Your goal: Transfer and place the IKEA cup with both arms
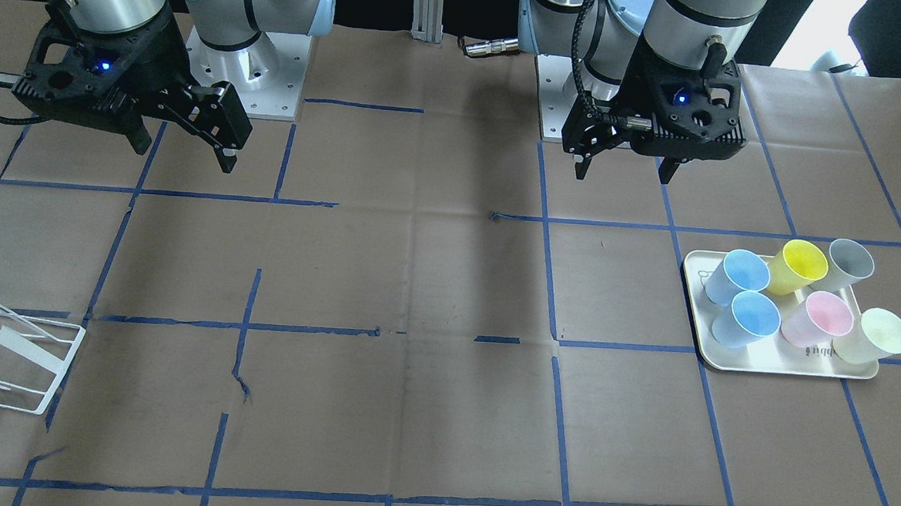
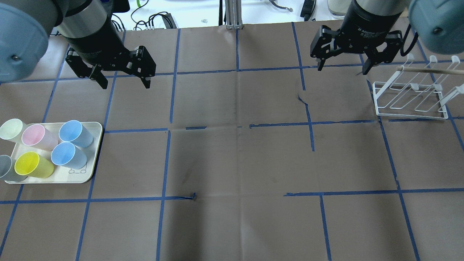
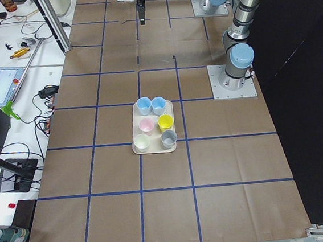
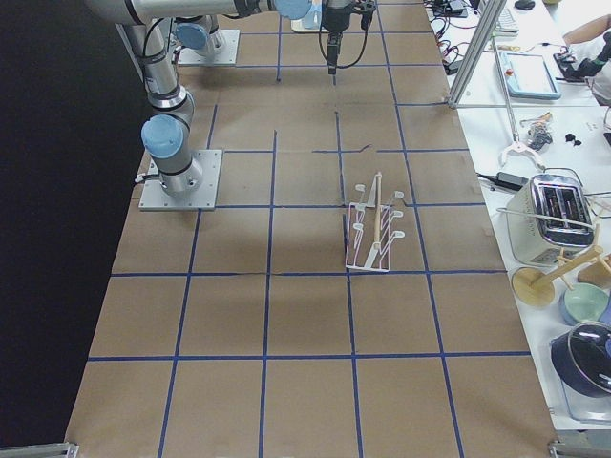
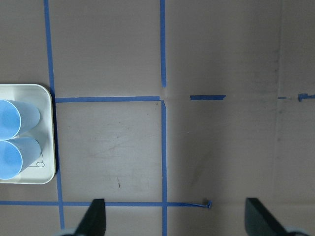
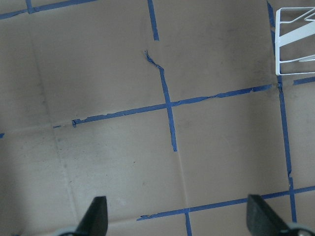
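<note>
Two near-identical pale-blue IKEA cups [image 2: 74,132] [image 2: 67,156] stand upright on a cream tray [image 2: 90,177] at the table's left side, next to each other. They also show in the front view [image 1: 738,274] [image 1: 748,319] and at the left edge of the left wrist view [image 5: 12,120] [image 5: 12,157]. My left gripper [image 2: 126,86] hangs open and empty above the table, behind and to the right of the tray. My right gripper [image 2: 341,70] hangs open and empty on the far right, just left of a white wire rack [image 2: 411,98].
The tray also holds a yellow cup [image 2: 30,165], a pink cup [image 2: 36,136], a pale-green cup [image 2: 11,128] and a grey cup [image 2: 5,170]. Brown paper with blue tape lines covers the table. Both arm bases stand at the robot's edge.
</note>
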Available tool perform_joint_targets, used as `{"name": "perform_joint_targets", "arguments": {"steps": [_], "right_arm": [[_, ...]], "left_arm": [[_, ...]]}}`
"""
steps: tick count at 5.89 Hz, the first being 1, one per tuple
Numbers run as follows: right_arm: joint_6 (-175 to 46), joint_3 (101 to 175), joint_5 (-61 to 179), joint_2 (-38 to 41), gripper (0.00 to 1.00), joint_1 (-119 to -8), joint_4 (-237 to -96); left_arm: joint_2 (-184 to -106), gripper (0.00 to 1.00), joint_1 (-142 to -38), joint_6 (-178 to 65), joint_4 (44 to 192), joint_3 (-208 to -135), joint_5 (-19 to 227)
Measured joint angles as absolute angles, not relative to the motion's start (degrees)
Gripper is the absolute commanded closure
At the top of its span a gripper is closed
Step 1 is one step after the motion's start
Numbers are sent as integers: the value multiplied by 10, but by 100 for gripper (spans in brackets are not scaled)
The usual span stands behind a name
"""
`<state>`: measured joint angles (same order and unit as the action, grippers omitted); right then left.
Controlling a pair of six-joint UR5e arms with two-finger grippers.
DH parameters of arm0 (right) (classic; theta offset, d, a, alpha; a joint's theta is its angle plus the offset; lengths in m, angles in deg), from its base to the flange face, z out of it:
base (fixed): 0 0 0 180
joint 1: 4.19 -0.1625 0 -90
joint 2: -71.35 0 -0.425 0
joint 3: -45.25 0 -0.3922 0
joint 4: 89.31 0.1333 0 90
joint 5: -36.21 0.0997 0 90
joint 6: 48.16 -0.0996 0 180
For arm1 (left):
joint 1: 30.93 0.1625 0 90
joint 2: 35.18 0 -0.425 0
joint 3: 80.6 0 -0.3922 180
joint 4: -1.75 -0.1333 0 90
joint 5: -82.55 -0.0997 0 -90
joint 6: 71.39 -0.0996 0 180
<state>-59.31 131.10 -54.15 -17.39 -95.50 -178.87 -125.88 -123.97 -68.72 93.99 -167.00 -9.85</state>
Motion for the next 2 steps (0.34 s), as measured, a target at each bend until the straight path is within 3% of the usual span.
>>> {"name": "perform_joint_targets", "arguments": {"steps": [2], "right_arm": [[-595,1311,-541,-173,0,-955,-1789]], "left_arm": [[-1261,2,-1237,-689,925,-1671,-88]]}}
